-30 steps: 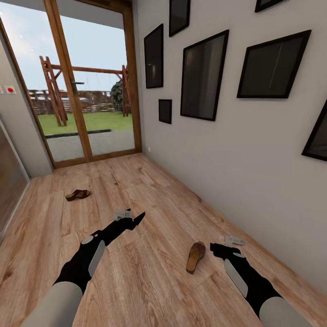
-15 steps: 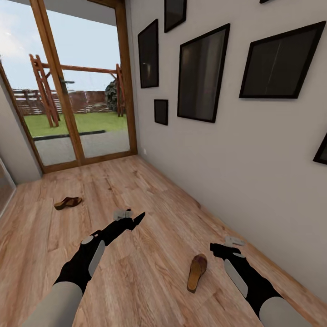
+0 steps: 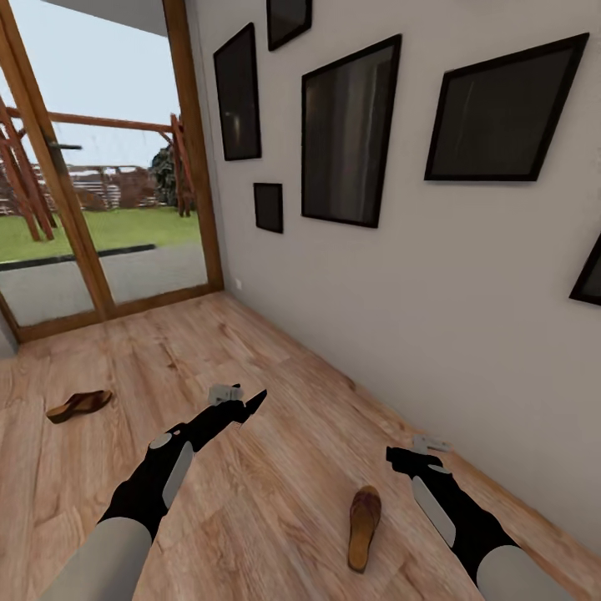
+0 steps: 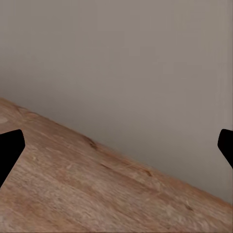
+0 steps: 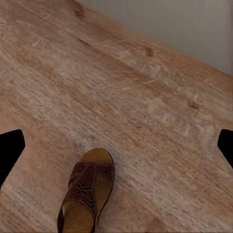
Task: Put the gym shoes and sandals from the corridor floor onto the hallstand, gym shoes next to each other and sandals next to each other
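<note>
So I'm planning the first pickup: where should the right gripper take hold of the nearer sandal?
Probably across the cut-out patterned strap upper of the nearer sandal, coming from above: it lies flat, sole down, on the floor, and the strap is its raised part.

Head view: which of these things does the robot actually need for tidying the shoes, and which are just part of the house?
For the job:
- near sandal, lying on the corridor floor by the right arm
- far sandal, nearer the door

Just there:
- black picture frames on the wall
- glass door to the garden
</note>
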